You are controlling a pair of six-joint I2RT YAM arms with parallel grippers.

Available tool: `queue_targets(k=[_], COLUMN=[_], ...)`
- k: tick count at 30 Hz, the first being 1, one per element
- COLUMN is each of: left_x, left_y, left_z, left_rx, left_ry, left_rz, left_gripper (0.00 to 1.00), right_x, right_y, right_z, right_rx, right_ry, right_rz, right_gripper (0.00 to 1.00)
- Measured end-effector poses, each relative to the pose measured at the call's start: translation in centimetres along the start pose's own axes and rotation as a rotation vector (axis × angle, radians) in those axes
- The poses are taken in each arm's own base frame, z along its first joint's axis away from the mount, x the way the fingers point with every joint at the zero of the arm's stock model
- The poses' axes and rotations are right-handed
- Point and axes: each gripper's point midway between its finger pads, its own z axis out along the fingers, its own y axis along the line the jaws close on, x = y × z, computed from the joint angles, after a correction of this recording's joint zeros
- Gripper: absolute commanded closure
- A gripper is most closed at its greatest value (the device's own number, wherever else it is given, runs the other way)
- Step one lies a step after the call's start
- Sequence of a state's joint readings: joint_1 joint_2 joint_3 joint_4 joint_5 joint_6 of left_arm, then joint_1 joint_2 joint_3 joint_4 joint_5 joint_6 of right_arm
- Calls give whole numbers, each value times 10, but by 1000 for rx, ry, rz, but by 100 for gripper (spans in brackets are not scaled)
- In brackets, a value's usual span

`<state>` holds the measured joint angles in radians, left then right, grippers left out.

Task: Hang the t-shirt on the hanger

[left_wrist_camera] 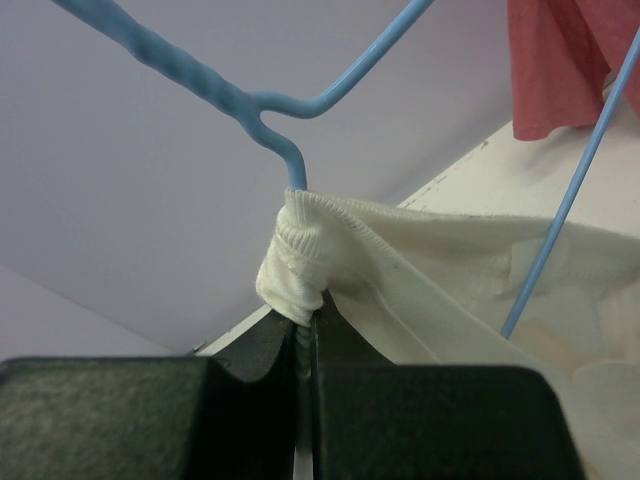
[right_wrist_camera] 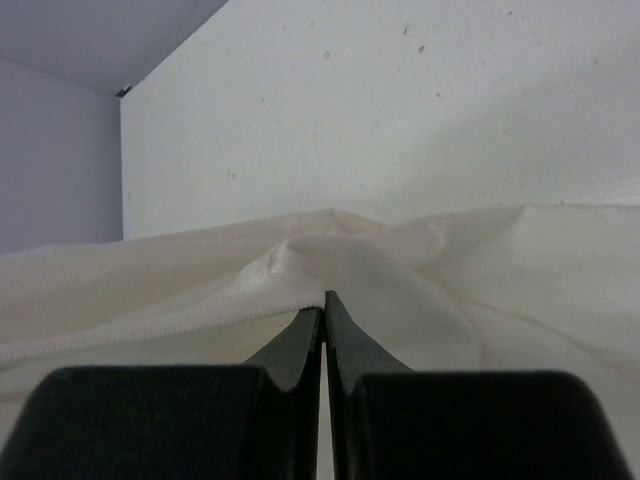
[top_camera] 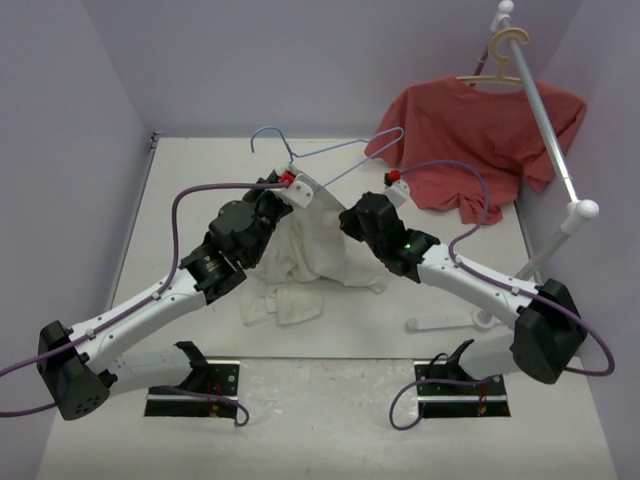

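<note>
The cream-white t-shirt [top_camera: 300,250] hangs bunched between my two grippers, its lower part heaped on the table. The light-blue wire hanger [top_camera: 347,146] sticks up and back from the shirt's top, hook to the left. My left gripper [top_camera: 290,190] is shut on the ribbed collar. In the left wrist view the hanger's neck [left_wrist_camera: 250,100] enters the collar [left_wrist_camera: 300,270] just above my left gripper [left_wrist_camera: 305,325]. My right gripper [top_camera: 348,218] is shut on a stitched edge of the t-shirt [right_wrist_camera: 450,270], the right gripper [right_wrist_camera: 324,305] pinching a fold of it.
A red t-shirt [top_camera: 480,140] hangs on a tan wooden hanger [top_camera: 505,50] from a white rack pole [top_camera: 550,130] at the back right; the rack's foot [top_camera: 450,322] lies beside the right arm. Walls close the table's back and left sides.
</note>
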<state>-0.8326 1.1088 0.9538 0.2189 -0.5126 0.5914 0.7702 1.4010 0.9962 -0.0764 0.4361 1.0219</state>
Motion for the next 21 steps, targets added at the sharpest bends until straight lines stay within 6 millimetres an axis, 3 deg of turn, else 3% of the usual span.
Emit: queue_targets(k=[5,12,15,21], left_x=[12,29,44,61], left_y=[-5,-17,-26,-35], left_z=[-1,-2,-4,2], left_rx=[-3,-21,-26,-49], left_ry=[15,-29,-40,-48], left_rz=[30,79,131,218], left_gripper=[100,100,100,100], right_x=[-46,-116,-126,-121], right_y=[-28,-37,-40,-41], right_z=[-28,-58,-60,-67], right_rx=[-21,-113,-139,-165], right_ry=[-82,-169,-136,-48], right_rz=[62,88,71,24], right_gripper=[100,100,100,100])
